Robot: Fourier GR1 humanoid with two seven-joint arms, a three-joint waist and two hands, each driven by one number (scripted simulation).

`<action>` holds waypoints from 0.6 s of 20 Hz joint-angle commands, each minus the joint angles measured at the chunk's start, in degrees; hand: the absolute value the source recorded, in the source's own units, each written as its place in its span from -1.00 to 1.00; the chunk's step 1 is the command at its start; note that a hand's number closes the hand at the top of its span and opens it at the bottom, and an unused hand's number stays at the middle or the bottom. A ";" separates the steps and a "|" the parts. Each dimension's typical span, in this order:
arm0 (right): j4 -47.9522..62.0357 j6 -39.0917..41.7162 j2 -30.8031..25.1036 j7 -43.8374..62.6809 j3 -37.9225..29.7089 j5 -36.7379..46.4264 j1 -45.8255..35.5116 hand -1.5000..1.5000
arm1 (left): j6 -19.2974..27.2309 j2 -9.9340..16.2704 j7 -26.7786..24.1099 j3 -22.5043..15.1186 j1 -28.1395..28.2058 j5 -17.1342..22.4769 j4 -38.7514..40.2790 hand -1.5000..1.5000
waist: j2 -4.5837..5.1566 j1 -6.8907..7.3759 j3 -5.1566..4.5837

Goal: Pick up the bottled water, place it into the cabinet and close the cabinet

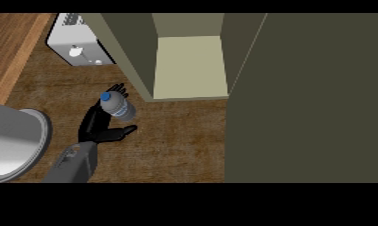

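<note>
The left hand (97, 120) had its fingers open beside the bottled water (118, 106), not yet holding it, over the desk (177, 140), near the left of the open cabinet (190, 65).

We see a clear bottled water (120, 107) with a blue cap, between the open fingers and thumb of our black left hand (100, 122), whose forearm (74, 164) is grey. The tabletop (177, 140) is dark brown with a mottled wood grain, and a lighter, orange-brown wooden strip (18, 45) runs along its left. The cabinet (295, 100) is olive-grey outside, with a pale cream shelf (190, 65) inside. We note a white toaster (74, 45) with dark slots, and a silver-grey sink (21, 140).
</note>
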 commanded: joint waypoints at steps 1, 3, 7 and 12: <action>-6.70 -0.23 0.64 1.71 2.47 0.39 3.28 -1.00 | 0.15 -1.42 -5.01 1.40 -1.85 0.44 5.08 1.00 | -0.03 -0.19 -0.01; -8.46 1.20 -1.07 1.64 0.55 -2.72 4.89 -1.00 | -1.72 -1.37 -6.34 2.02 -0.75 1.21 6.05 1.00 | -0.01 -0.23 -0.02; -7.50 0.63 -1.23 1.55 -1.56 -3.50 3.30 -1.00 | -2.33 -1.43 -6.27 2.81 -3.51 1.86 8.01 1.00 | 0.18 -0.04 -0.03; -8.36 0.68 -0.68 1.67 0.58 -1.67 4.89 -1.00 | -2.60 -2.85 -10.65 4.12 2.31 3.64 7.44 1.00 | -0.26 1.06 0.05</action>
